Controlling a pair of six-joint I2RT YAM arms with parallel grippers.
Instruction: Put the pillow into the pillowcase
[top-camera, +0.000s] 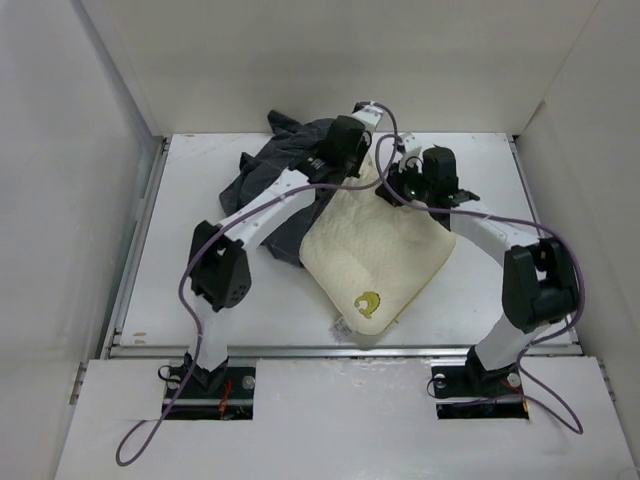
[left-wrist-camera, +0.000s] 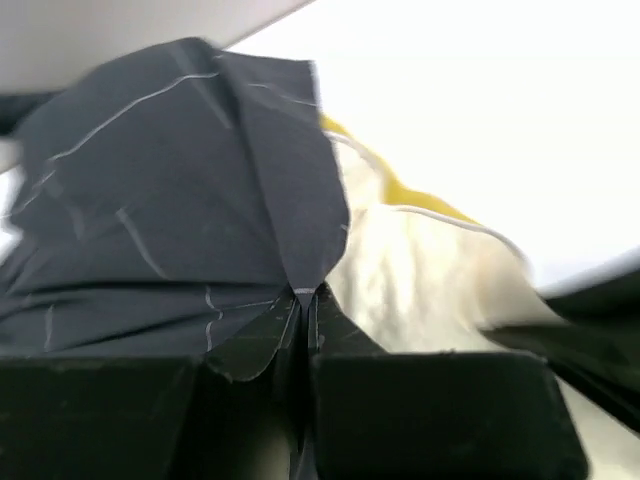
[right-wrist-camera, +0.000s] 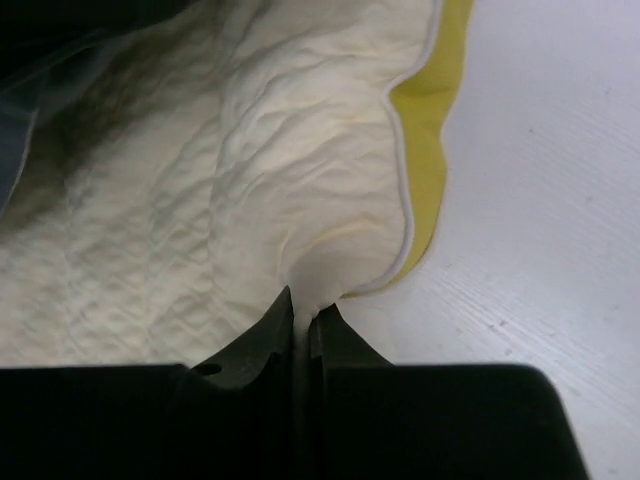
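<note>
Left wrist view: the left gripper (left-wrist-camera: 303, 300) is pressed together on a peaked fold of the pillowcase (left-wrist-camera: 150, 200), a dark charcoal cloth crossed by thin pale grid lines, which rises crumpled just beside the pillow (left-wrist-camera: 420, 270). In the right wrist view, the right gripper (right-wrist-camera: 303, 312) pinches the pillow's edge, its jaws closed on a tuck of cream quilted fabric just inside the white piping and the brighter yellow band. From overhead, the pillow lies plump and slantwise on the white table (top-camera: 200, 300). A small yellow-green horseshoe mark and a small white tag sit at the pillow's near corner. The pillowcase is heaped at the pillow's far-left end, touching and partly covering that end. Both arms reach in over the pillow's far end, one from either side.
</note>
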